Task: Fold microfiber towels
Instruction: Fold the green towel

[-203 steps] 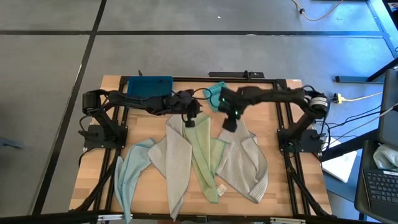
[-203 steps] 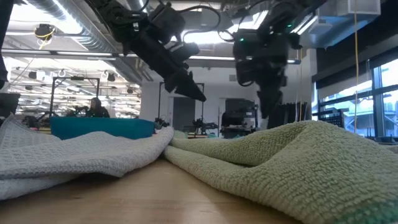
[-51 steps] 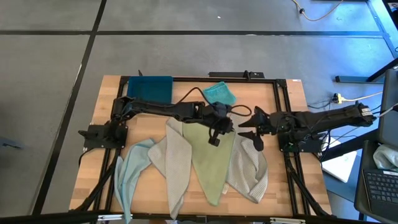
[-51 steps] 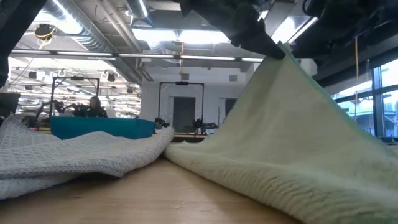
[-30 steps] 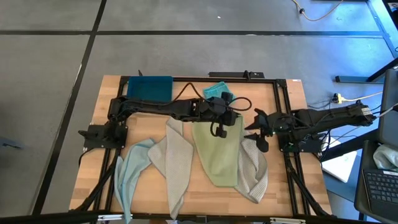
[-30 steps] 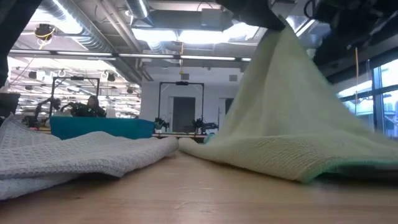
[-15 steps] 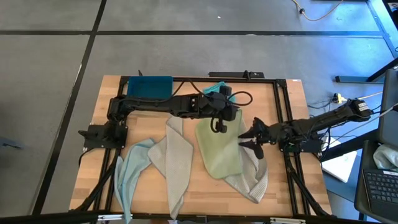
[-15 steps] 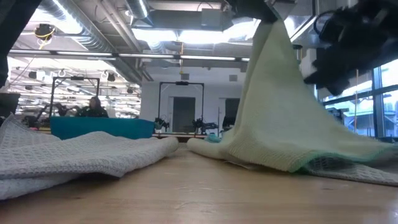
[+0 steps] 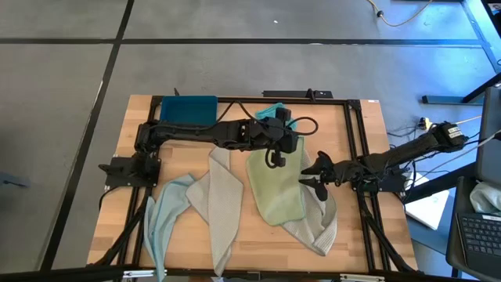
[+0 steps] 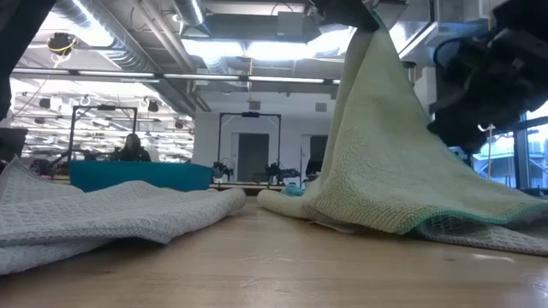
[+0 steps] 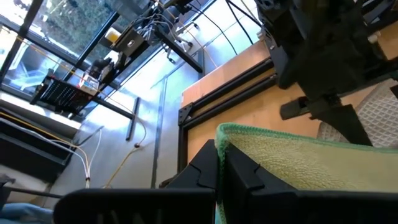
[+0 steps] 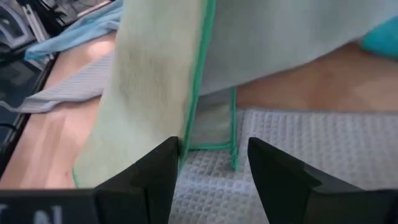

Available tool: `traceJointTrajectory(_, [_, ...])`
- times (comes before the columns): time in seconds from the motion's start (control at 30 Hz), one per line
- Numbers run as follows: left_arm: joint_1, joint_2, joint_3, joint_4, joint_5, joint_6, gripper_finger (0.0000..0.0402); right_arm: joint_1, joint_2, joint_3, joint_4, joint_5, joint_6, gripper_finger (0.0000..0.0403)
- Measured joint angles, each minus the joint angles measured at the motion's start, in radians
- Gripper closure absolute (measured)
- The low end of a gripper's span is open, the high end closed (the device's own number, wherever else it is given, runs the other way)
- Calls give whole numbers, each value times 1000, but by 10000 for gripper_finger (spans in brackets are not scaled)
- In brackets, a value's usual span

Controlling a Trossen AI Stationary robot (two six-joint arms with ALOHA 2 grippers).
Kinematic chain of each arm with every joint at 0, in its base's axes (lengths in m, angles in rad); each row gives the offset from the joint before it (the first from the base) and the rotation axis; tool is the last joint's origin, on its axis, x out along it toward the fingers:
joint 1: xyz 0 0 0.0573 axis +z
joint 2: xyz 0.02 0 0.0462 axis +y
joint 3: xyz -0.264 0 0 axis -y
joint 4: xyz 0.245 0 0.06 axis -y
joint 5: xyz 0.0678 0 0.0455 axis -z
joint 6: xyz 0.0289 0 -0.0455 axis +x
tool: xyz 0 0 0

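A pale green microfiber towel (image 9: 275,192) hangs from my left gripper (image 9: 273,160), which is shut on it above the table's middle. Its lower end lies partly on a light grey towel (image 9: 319,229). My right gripper (image 9: 307,178) stands open, low beside the green towel's right edge (image 12: 199,81), touching nothing; its fingers (image 12: 155,177) frame that hanging edge and the grey towel (image 12: 311,155) below. A second grey towel (image 9: 219,204) and a pale blue one (image 9: 160,223) lie to the left. A teal towel (image 9: 274,116) lies at the far edge. My left gripper pinches the green towel's teal-hemmed upper corner (image 11: 221,133) between its two fingers (image 11: 242,171). The fingers point toward the table's right, slanting down. The towel hangs below them (image 10: 377,145), with its lower end (image 9: 280,219) resting on the table and on the grey towel.
A dark blue tray (image 9: 188,110) sits at the far left corner. A black frame (image 9: 356,149) runs along the table's edges. Bare wood (image 9: 196,258) shows along the near edge. People and equipment show in the room beyond, in the low view.
My right gripper has moved toward the near edge and a little right, up to the green towel's right edge, staying open. My left gripper has risen well up with the green towel, which lay on the table and now hangs from its fingers. The towel's lower end has drawn a little toward the far edge.
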Motion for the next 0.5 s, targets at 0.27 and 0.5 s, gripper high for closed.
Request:
traceJointTrajectory(0.27, [0, 0, -1, -16, -7, -4, 402, 76, 106, -65, 153, -117, 122, 206])
traceJointTrajectory(0.5, [-1, -1, 20, 18, -31, 0, 402, 124, 212, -65, 229, -98, 151, 206])
